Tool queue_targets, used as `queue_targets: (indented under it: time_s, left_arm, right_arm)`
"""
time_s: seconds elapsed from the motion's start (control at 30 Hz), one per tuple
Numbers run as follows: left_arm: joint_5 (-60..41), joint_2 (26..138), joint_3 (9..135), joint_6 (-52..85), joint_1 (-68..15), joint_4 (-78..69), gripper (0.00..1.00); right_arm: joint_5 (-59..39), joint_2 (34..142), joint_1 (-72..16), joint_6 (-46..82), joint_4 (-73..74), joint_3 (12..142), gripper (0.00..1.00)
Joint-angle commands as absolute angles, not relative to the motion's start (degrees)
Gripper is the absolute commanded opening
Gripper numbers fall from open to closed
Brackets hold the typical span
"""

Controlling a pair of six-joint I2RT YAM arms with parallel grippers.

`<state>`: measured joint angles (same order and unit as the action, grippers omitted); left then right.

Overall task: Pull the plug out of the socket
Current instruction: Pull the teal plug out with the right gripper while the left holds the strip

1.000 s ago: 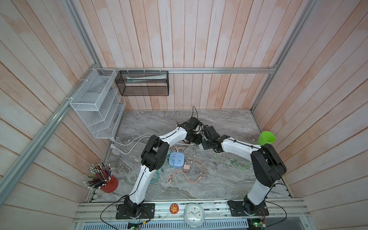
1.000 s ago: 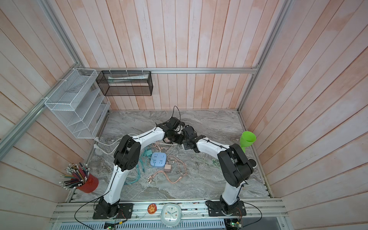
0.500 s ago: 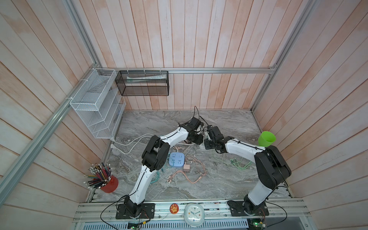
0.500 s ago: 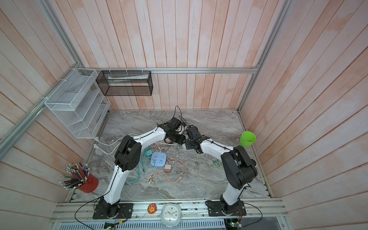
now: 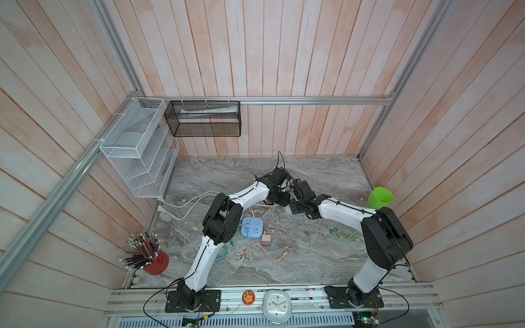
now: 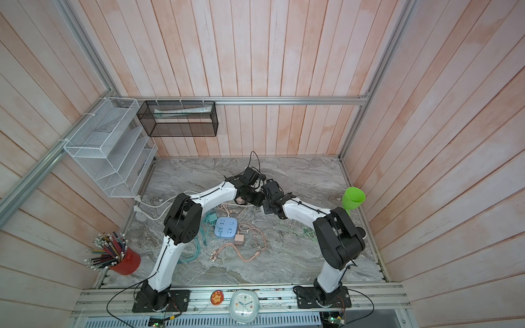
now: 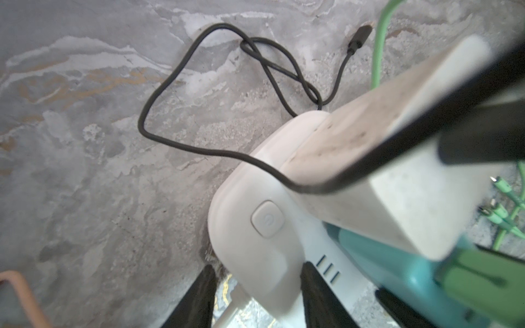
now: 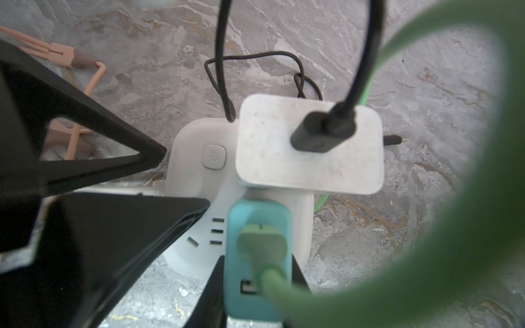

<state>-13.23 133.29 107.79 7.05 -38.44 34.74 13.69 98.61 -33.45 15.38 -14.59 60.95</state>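
My left gripper is clamped across the button end of the white plastic power strip, one finger at its edge and the other over its face beside a row of slots. The strip sits about midway between the left and right edges of the grey marble tabletop, nearer the far edge. Its only readable mark is the power symbol on the rounded square button.

Next along the strip stands a scuffed white block charger, with a black cable plugged into its top and looping over the tabletop.

Just beside the charger is the teal rectangular plug, a boxy adapter with a pale green cable entering its top. My right gripper is clenched on this plug, a finger on each side. I cannot tell whether its pins are seated.

Compared with a second ago, both arms meet at the same spot, and my right wrist has shifted only slightly.
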Motion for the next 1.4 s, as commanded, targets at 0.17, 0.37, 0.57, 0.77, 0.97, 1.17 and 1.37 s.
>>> queue_targets:
  time_s: [0.17,0.37,0.57,0.77,0.97,1.17,1.37]
  left_arm:
    - [-9.1,139.3,105.6,5.6,-39.2,40.1,0.51]
    - [-9.1,139.5,105.8,5.6,-39.2,40.1,0.51]
    - [-8.9,139.3,105.6,5.5,-39.2,40.1,0.51]
    - [-9.1,139.1,105.6,5.5,-39.2,39.9,0.51]
    - [-9.3,139.1,105.7,5.0,-39.2,39.6,0.51]
    - [-9.2,139.0,105.4,5.0,-39.2,39.7,0.51]
    - [-9.1,138.6,105.1,4.8,-39.2,39.3,0.51]
  right_arm:
    - [7.0,94.9,-32.6,16.1,-10.4,62.0,0.0]
    - [6.0,93.6,-32.6,16.5,-11.0,61.2,0.0]
    - [7.7,91.3,-30.8,15.8,-12.5,57.8,0.0]
    - [6.9,86.3,-26.5,16.5,-12.3,51.3,0.0]
    - [4.8,83.9,-23.2,17.3,-11.1,46.5,0.0]
    - [-4.6,81.9,-17.3,19.4,-6.4,41.9,0.0]
    - [-11.0,81.1,-12.6,21.5,-3.6,38.3,0.01]
